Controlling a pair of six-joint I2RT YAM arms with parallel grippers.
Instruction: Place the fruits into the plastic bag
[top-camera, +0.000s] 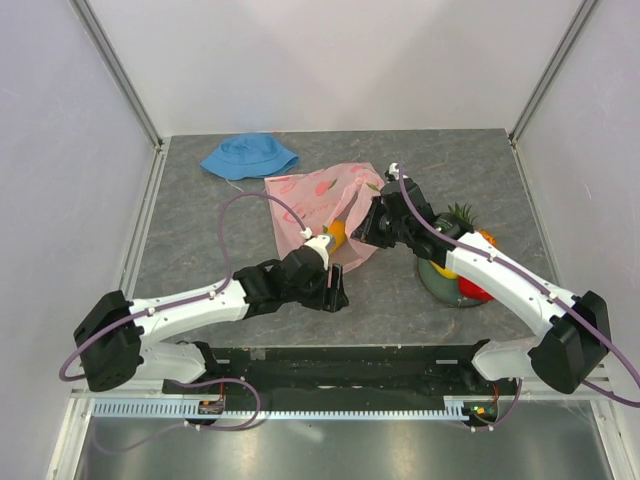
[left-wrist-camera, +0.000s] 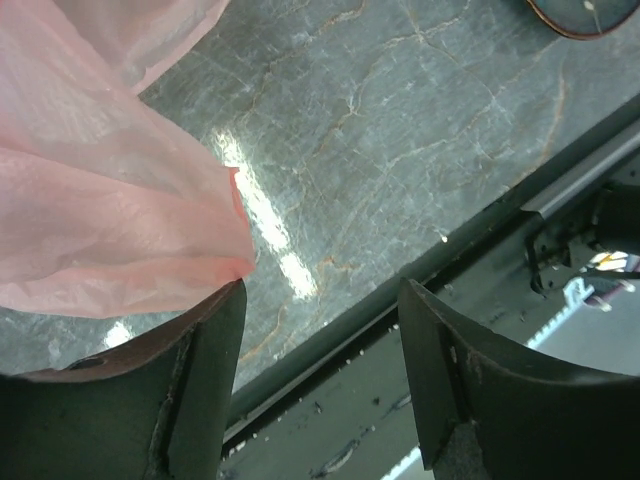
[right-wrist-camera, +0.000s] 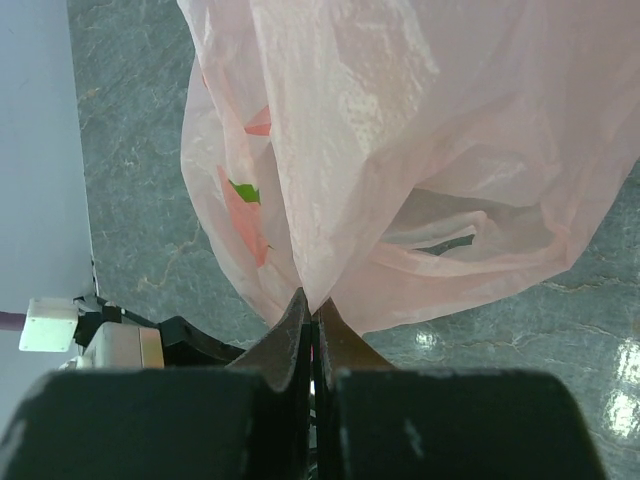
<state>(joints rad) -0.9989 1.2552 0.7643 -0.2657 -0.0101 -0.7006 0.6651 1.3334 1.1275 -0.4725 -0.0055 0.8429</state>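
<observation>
Right gripper (right-wrist-camera: 312, 316): jaws closed flat on a pinch of the plastic bag (right-wrist-camera: 420, 150) film. The bag lies mid-table, its near edge between the two grippers. Left gripper (left-wrist-camera: 322, 292): jaws spread, nothing between them, and a bag fold touches one fingertip. Most fruits (top-camera: 472, 288) sit on the dark plate (top-camera: 438, 292) under the right arm; one yellow-orange fruit (top-camera: 336, 232) sits at the bag's near edge.

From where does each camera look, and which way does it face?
Top external: above and behind, looking down at the table; left arm, right arm show.
Left wrist: looks past open left fingers at the table's near edge.
Right wrist: faces the plastic bag; right fingers shut on it.
Shared: the bag, in all three.
</observation>
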